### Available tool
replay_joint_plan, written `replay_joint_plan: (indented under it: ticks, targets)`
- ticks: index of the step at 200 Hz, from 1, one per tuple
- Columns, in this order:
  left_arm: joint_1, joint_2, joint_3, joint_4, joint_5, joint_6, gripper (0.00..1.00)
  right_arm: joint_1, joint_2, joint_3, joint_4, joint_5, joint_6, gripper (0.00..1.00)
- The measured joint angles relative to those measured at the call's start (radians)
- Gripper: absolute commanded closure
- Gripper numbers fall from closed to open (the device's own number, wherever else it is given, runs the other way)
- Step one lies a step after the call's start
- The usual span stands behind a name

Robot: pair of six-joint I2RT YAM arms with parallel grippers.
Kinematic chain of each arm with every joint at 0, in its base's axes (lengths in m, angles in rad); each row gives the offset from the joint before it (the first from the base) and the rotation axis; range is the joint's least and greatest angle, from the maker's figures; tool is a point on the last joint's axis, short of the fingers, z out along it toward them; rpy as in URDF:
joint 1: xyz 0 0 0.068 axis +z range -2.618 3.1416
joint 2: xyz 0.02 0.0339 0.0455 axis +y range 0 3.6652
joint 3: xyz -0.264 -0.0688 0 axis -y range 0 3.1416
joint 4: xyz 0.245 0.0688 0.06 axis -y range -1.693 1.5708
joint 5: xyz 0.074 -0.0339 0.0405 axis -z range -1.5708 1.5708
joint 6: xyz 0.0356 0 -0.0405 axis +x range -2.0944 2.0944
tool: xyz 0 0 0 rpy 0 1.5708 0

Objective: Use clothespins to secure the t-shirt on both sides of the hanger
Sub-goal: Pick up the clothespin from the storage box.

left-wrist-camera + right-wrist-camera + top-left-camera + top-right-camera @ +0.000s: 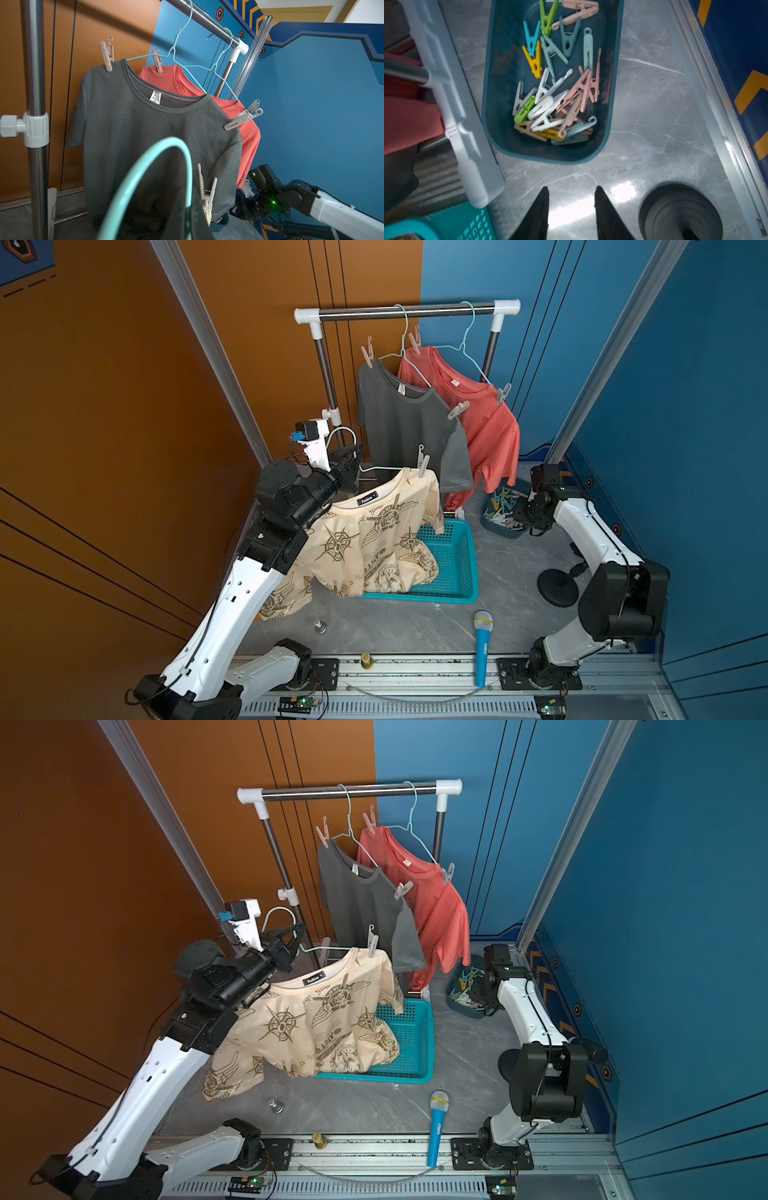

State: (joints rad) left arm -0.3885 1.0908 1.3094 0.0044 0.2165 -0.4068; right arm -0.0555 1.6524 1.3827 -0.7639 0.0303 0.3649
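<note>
A: Where was the t-shirt [365, 539]?
B: On the hanger [382, 468], in front of the rack [407, 310], below its bar. It was held up by the left gripper [351, 462], clamped on the hanger's neck. My read: that way a shoulder was open to the other arm.
A: Pins on?
B: One pale pin [422, 462], on the shoulder nearer the grey shirt [407, 427] on the rack, pinching cloth to wire. The other shoulder sat behind the left arm [257, 572]; no pin visible there. I'd call it half done.
A: And the right gripper [571, 188]?
B: Jaws partly apart, nothing between them. It was over bare floor, just short of the bin [500, 83] at the rack's foot, facing it. Probably lining up a pick.
A: Spare clothespins [550, 104]?
B: A loose heap in that bin, mixed colours, overlapping. The risk was grabbing two, or one crosswise. A pick would need the handle end, so a squeeze opens it.
A: Hem?
B: Draped over the basket [457, 564] in front of the rack. It was slack, so the cloth could slide on the wire before a second pin landed.
</note>
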Motion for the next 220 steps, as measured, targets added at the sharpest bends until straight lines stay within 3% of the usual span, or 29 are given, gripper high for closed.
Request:
replay_joint_plan:
  ticks: [82, 189, 220]
  targets:
    - [0.0, 0.0, -0.003, -0.002, 0.0, 0.025, 0.93, -0.042, 0.355, 0.254, 0.049, -0.034, -0.004, 0.57]
    - [0.0, 0.021, -0.013, -0.024, -0.008, 0.025, 0.93, -0.012, 0.604, 0.416, 0.048, -0.083, -0.055, 0.6]
    - [0.0, 0.042, -0.013, -0.024, -0.008, 0.024, 0.93, -0.008, 0.645, 0.485, 0.051, -0.08, -0.066, 0.66]
